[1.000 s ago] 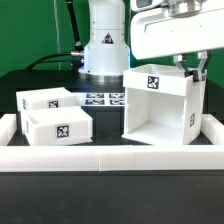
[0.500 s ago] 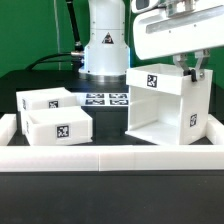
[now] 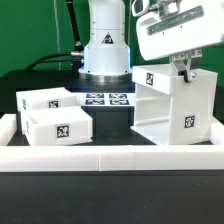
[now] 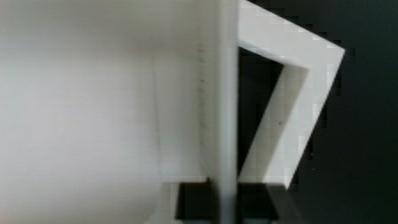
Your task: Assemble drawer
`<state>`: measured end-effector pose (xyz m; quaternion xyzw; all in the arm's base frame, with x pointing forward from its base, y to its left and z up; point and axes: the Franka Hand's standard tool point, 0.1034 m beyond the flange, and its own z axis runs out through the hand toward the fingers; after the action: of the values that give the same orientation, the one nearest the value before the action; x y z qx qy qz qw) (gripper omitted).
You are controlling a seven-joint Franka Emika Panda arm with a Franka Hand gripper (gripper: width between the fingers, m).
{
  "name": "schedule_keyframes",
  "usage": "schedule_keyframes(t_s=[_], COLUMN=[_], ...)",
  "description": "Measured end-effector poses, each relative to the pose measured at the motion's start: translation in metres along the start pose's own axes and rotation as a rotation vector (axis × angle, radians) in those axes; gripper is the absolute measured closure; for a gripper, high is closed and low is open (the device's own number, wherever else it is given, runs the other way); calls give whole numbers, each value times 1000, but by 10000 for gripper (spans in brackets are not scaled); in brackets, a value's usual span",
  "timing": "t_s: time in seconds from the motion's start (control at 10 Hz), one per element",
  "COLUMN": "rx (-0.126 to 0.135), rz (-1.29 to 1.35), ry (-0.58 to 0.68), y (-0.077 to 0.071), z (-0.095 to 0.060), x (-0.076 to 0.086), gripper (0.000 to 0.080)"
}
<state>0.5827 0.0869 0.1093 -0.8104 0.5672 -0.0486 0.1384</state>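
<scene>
Where the exterior view's left begins, two trays sit close together, the back tray (image 3: 40, 100) and the front tray (image 3: 60, 128), each showing two black-and-white square tags. One marker board (image 3: 108, 99) lies mid-table. Rightmost stands one case (image 3: 160, 112) showing two tags. The gripper (image 3: 186, 70) is closed on its upper wall, fingers (image 4: 192, 200) pinching the panel.

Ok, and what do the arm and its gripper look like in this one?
The arm is glossy white, a rounded column bearing a dark mark low on its front. The gripper has a boxy white body and two short grey fingers. Black cables run behind the arm.
</scene>
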Motion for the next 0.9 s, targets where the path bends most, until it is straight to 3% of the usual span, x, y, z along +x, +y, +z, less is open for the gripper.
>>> schedule_keyframes(t_s=[0.3,0.6,0.9], rx=[10,23,56], rz=[159,256,260], ry=[-11,-27,-24], y=[-1,-22,-49], z=[0,4,11], x=[4,15,23], gripper=[754,754,754])
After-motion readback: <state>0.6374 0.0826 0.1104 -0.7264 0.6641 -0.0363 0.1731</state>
